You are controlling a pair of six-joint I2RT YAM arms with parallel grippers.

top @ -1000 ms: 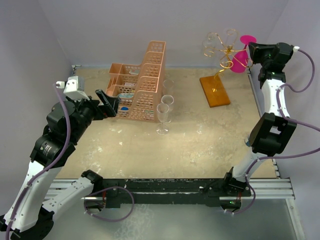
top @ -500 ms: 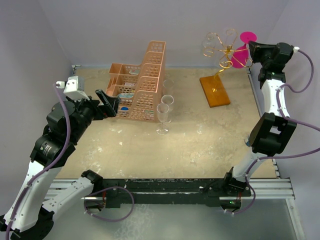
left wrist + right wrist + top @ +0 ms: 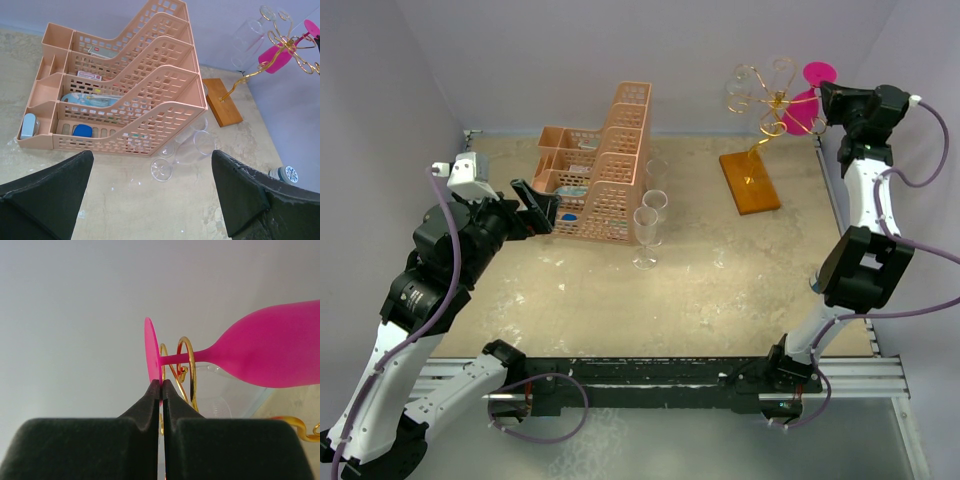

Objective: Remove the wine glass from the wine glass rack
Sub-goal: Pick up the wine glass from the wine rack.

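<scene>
A pink wine glass (image 3: 801,112) hangs upside down from the wine glass rack (image 3: 767,100), a gold wire stand on an orange base (image 3: 750,182) at the back right. My right gripper (image 3: 826,93) is up beside the rack's top. In the right wrist view the gripper (image 3: 161,384) is shut on the lower rim of the glass's pink foot (image 3: 152,356), and the stem passes through a gold loop (image 3: 189,365). My left gripper (image 3: 535,205) hovers at the left, open with nothing between its fingers (image 3: 47,192), far from the rack (image 3: 292,42).
Clear glasses (image 3: 738,95) also hang on the rack. A peach lattice basket (image 3: 603,170) stands at the back centre, with three clear glasses (image 3: 647,235) upright on the table beside it. The back wall is close behind the rack. A small bottle (image 3: 285,174) lies on the table.
My right gripper's jaws have closed onto the pink glass's foot, and the foot has shifted slightly up. The left arm has not moved.
</scene>
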